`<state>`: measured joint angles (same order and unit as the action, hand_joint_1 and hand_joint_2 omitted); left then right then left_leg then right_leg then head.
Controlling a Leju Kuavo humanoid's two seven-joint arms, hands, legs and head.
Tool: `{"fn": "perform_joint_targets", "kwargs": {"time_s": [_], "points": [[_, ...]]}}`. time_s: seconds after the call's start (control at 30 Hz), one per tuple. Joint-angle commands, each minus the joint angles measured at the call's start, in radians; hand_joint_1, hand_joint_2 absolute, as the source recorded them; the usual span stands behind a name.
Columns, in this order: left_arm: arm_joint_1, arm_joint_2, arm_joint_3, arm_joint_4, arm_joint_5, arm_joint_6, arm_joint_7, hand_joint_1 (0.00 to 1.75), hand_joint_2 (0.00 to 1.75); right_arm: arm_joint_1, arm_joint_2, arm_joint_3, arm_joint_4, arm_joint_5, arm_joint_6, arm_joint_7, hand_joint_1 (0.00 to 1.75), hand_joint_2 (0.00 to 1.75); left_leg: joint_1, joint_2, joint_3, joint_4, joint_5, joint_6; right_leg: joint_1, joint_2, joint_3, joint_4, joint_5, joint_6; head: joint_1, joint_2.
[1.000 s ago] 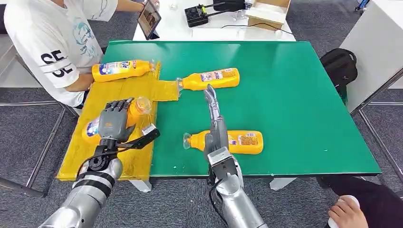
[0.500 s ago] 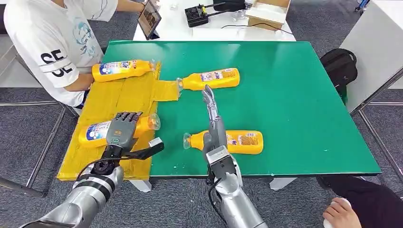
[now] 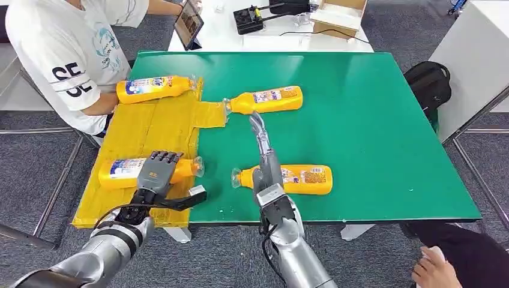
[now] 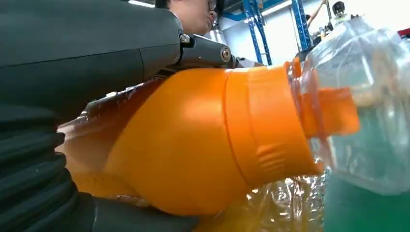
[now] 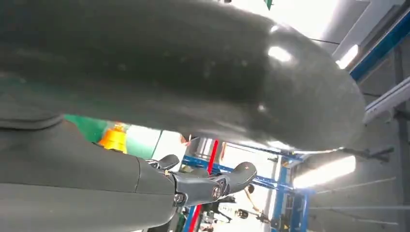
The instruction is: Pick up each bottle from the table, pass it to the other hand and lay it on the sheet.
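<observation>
Several orange bottles lie on their sides. One bottle [image 3: 123, 170] lies on the yellow sheet [image 3: 150, 123] near the table's front left, and my left hand [image 3: 153, 174] grips it near the neck, fingers on top and thumb spread below. Up close in the left wrist view, this bottle [image 4: 208, 140] sits under the fingers [image 4: 96, 38]. A second bottle [image 3: 153, 87] lies at the sheet's far end. A third bottle [image 3: 265, 100] and a fourth bottle [image 3: 294, 179] lie on the green table [image 3: 372, 120]. My right hand [image 3: 264, 157] hovers between them, fingers straight and holding nothing.
A person in a white shirt [image 3: 66, 54] sits at the table's far left beside the sheet. A white table [image 3: 222, 33] behind carries a tablet [image 3: 189, 24] and a box [image 3: 339, 15]. A black bag [image 3: 429, 81] is on the floor at right, and a person's hand [image 3: 435, 270] is at the near right.
My left hand has lowered the bottle from a raised tilt until it lies flat on the sheet. My right hand has drawn slightly left and back.
</observation>
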<state>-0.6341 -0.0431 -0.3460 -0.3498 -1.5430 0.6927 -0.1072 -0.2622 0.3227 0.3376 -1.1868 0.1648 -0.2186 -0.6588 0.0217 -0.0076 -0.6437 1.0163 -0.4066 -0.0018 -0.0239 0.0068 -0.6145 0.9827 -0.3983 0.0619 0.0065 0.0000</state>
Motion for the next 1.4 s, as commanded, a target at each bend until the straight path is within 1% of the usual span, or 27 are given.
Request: {"fn": "perform_joint_targets", "kwargs": {"time_s": [0.03, 0.1, 0.13, 0.2, 0.23, 0.27, 0.3, 0.33, 0.37, 0.4, 0.43, 0.47, 0.53, 0.67, 0.8, 0.83, 0.9, 0.93, 1.03, 1.07, 1.13, 1.17, 1.2, 1.23, 1.27, 1.3, 1.4], "points": [[-0.045, -0.020, 0.144, 0.104, 0.181, -0.081, -0.118, 0.03, 1.75, -0.042, -0.010, -0.002, 0.081, 0.001, -0.004, -0.004, 0.00, 0.00, 0.000, 0.001, 0.004, -0.001, -0.001, 0.001, 0.001, 0.000, 0.003, -0.001, -0.001, -0.002, 0.000, 0.000], [-0.044, -0.026, 0.168, 0.097, 0.206, -0.074, -0.132, 0.00, 1.75, -0.038, -0.011, -0.005, 0.077, 0.002, -0.004, -0.004, 0.00, 0.00, 0.000, 0.002, 0.005, -0.001, -0.001, 0.001, 0.001, 0.001, 0.005, -0.001, -0.001, -0.002, 0.000, 0.000], [-0.044, -0.034, 0.206, 0.099, 0.248, -0.096, -0.161, 0.00, 1.75, -0.036, -0.010, -0.007, 0.075, 0.002, -0.003, -0.002, 0.00, 0.00, 0.000, 0.002, 0.008, -0.001, -0.003, 0.002, 0.001, 0.001, 0.007, -0.001, -0.002, -0.003, 0.000, 0.000], [-0.049, -0.054, 0.308, 0.088, 0.361, -0.148, -0.250, 0.00, 1.75, -0.034, -0.008, -0.015, 0.073, 0.006, 0.000, 0.002, 0.00, 0.00, 0.000, 0.001, 0.004, -0.001, -0.001, 0.001, 0.001, 0.000, 0.003, -0.001, -0.001, -0.002, 0.000, 0.000], [-0.052, -0.061, 0.342, 0.085, 0.400, -0.177, -0.276, 0.00, 1.75, -0.034, -0.007, -0.017, 0.073, 0.008, 0.002, 0.004, 0.00, 0.00, 0.000, 0.001, 0.005, -0.001, -0.002, 0.001, 0.001, 0.000, 0.005, -0.001, -0.001, -0.002, 0.000, 0.000], [-0.055, -0.065, 0.355, 0.082, 0.414, -0.190, -0.287, 0.00, 1.75, -0.034, -0.007, -0.018, 0.073, 0.009, 0.003, 0.005, 0.00, 0.00, 0.001, 0.002, 0.012, -0.001, -0.004, 0.002, 0.002, -0.001, 0.011, -0.002, -0.004, -0.005, 0.000, 0.000], [-0.058, -0.074, 0.403, 0.078, 0.474, -0.252, -0.335, 0.00, 1.75, -0.033, -0.006, -0.020, 0.073, 0.013, 0.005, 0.007, 0.00, 0.00, 0.001, 0.002, 0.014, -0.001, -0.005, 0.003, 0.002, -0.001, 0.013, -0.002, -0.005, -0.006, 0.000, 0.000], [-0.062, -0.082, 0.442, 0.077, 0.524, -0.334, -0.381, 0.00, 1.75, -0.033, -0.006, -0.021, 0.073, 0.019, 0.008, 0.011, 0.00, 0.00, 0.000, 0.000, 0.004, 0.000, -0.001, 0.001, 0.001, -0.001, 0.005, -0.001, -0.001, -0.002, 0.000, 0.000], [-0.064, -0.085, 0.458, 0.072, 0.545, -0.364, -0.400, 0.00, 1.75, -0.034, -0.006, -0.023, 0.074, 0.022, 0.009, 0.012, 0.00, 0.00, 0.000, 0.000, 0.005, 0.000, -0.001, 0.001, 0.001, -0.001, 0.005, -0.001, -0.002, -0.002, 0.000, 0.000], [-0.069, -0.092, 0.485, 0.067, 0.584, -0.449, -0.431, 0.00, 1.75, -0.035, -0.005, -0.028, 0.075, 0.026, 0.012, 0.014, 0.00, 0.00, 0.000, -0.002, 0.007, 0.000, -0.002, 0.002, 0.001, -0.003, 0.007, -0.001, -0.002, -0.003, 0.000, 0.000], [-0.071, -0.093, 0.485, 0.066, 0.585, -0.452, -0.432, 0.00, 1.75, -0.036, -0.006, -0.029, 0.075, 0.026, 0.012, 0.014, 0.00, 0.00, 0.000, -0.002, 0.005, -0.001, -0.001, 0.001, 0.000, -0.002, 0.005, -0.001, -0.001, -0.002, 0.000, 0.000], [-0.079, -0.094, 0.495, 0.066, 0.606, -0.542, -0.449, 0.00, 1.75, -0.042, -0.003, -0.035, 0.083, 0.029, 0.016, 0.018, 0.00, 0.00, 0.000, -0.002, 0.007, -0.001, -0.001, 0.001, 0.001, -0.003, 0.008, -0.001, -0.002, -0.003, 0.000, 0.000], [-0.083, -0.095, 0.498, 0.061, 0.617, -0.592, -0.464, 0.00, 1.75, -0.048, 0.000, -0.041, 0.092, 0.030, 0.020, 0.019, 0.00, 0.00, 0.000, -0.003, 0.008, -0.001, -0.001, 0.001, 0.001, -0.004, 0.009, -0.001, -0.001, -0.003, 0.000, 0.000], [-0.082, -0.095, 0.498, 0.062, 0.617, -0.593, -0.464, 0.00, 1.75, -0.049, 0.000, -0.041, 0.092, 0.030, 0.020, 0.019, 0.00, 0.00, -0.001, -0.005, 0.009, -0.001, 0.000, 0.001, 0.000, -0.004, 0.010, -0.001, -0.001, -0.002, 0.000, 0.000], [-0.080, -0.094, 0.499, 0.055, 0.637, -0.685, -0.496, 0.00, 1.75, -0.055, 0.003, -0.054, 0.108, 0.029, 0.028, 0.019, 0.00, 0.00, 0.000, -0.005, 0.011, -0.001, 0.001, 0.001, 0.000, -0.004, 0.012, -0.001, 0.000, -0.003, 0.000, 0.000], [-0.086, -0.090, 0.493, 0.065, 0.641, -0.731, -0.494, 0.00, 1.75, -0.059, 0.003, -0.057, 0.115, 0.030, 0.033, 0.020, 0.00, 0.00, 0.000, -0.005, 0.011, -0.001, 0.002, 0.001, 0.000, -0.004, 0.012, -0.001, 0.000, -0.002, 0.000, 0.000], [-0.081, -0.086, 0.481, 0.051, 0.643, -0.777, -0.519, 0.00, 1.75, -0.061, 0.004, -0.064, 0.125, 0.029, 0.038, 0.021, 0.00, 0.00, 0.000, -0.005, 0.012, -0.001, 0.002, 0.001, 0.001, -0.004, 0.013, -0.001, 0.000, -0.003, 0.000, 0.000], [-0.079, -0.082, 0.476, 0.047, 0.653, -0.827, -0.543, 0.00, 1.75, -0.064, 0.005, -0.069, 0.135, 0.028, 0.042, 0.021, 0.00, 0.00, 0.000, -0.005, 0.012, -0.001, 0.002, 0.001, 0.000, -0.004, 0.013, -0.001, 0.000, -0.002, 0.000, 0.000], [-0.074, -0.083, 0.485, 0.031, 0.685, -0.856, -0.583, 0.00, 1.75, -0.064, 0.008, -0.078, 0.143, 0.030, 0.049, 0.021, 0.00, 0.00, 0.000, -0.003, 0.014, -0.002, 0.002, 0.001, 0.001, -0.003, 0.015, -0.002, 0.000, -0.003, 0.000, 0.000], [-0.072, -0.088, 0.494, 0.020, 0.705, -0.855, -0.591, 0.00, 0.00, -0.064, 0.009, -0.081, 0.144, 0.032, 0.050, 0.021, 0.00, 0.00, 0.000, -0.004, 0.013, -0.001, 0.002, 0.001, 0.000, -0.003, 0.014, -0.002, 0.000, -0.003, 0.000, 0.000], [-0.054, -0.118, 0.506, -0.064, 0.806, -0.798, -0.591, 0.00, 0.00, -0.056, 0.012, -0.087, 0.142, 0.038, 0.050, 0.022, 0.00, 0.00, 0.000, -0.005, 0.013, -0.001, 0.002, 0.001, 0.001, -0.004, 0.014, -0.002, 0.000, -0.003, 0.000, 0.000], [-0.048, -0.121, 0.505, -0.081, 0.827, -0.791, -0.591, 0.00, 1.75, -0.055, 0.013, -0.088, 0.141, 0.039, 0.051, 0.023, 0.00, 0.00, 0.000, -0.005, 0.013, -0.001, 0.002, 0.001, 0.001, -0.004, 0.014, -0.002, 0.000, -0.003, 0.000, 0.000], [-0.049, -0.130, 0.525, -0.088, 0.854, -0.780, -0.591, 0.00, 1.75, -0.053, 0.013, -0.088, 0.141, 0.040, 0.050, 0.023, 0.00, 0.00, 0.000, -0.005, 0.012, -0.001, 0.002, 0.001, 0.001, -0.005, 0.014, -0.002, 0.000, -0.003, 0.000, 0.000], [-0.031, -0.145, 0.520, -0.150, 0.930, -0.733, -0.591, 0.00, 1.75, -0.047, 0.014, -0.090, 0.135, 0.044, 0.048, 0.024, 0.00, 0.00, 0.000, -0.007, 0.011, -0.001, 0.003, 0.001, 0.000, -0.006, 0.013, -0.001, 0.000, -0.002, 0.000, 0.000], [-0.035, -0.152, 0.520, -0.158, 0.984, -0.709, -0.591, 0.00, 1.75, -0.042, 0.014, -0.090, 0.132, 0.048, 0.046, 0.026, 0.00, 0.00, 0.000, -0.006, 0.011, -0.001, 0.002, 0.001, 0.001, -0.005, 0.013, -0.002, -0.001, -0.003, 0.000, 0.000], [-0.015, -0.158, 0.498, -0.230, 1.054, -0.667, -0.591, 0.00, 1.75, -0.038, 0.014, -0.090, 0.127, 0.052, 0.046, 0.028, 0.00, 0.00, 0.000, -0.007, 0.012, -0.001, 0.002, 0.002, 0.001, -0.007, 0.014, -0.002, -0.001, -0.003, 0.000, 0.000], [-0.015, -0.158, 0.498, -0.230, 1.054, -0.667, -0.591, 0.00, 1.75, -0.038, 0.014, -0.090, 0.127, 0.052, 0.046, 0.028, 0.00, 0.00, 0.000, -0.005, 0.010, 0.000, 0.001, 0.001, 0.001, -0.005, 0.012, -0.001, -0.001, -0.003, 0.000, 0.000]]}}
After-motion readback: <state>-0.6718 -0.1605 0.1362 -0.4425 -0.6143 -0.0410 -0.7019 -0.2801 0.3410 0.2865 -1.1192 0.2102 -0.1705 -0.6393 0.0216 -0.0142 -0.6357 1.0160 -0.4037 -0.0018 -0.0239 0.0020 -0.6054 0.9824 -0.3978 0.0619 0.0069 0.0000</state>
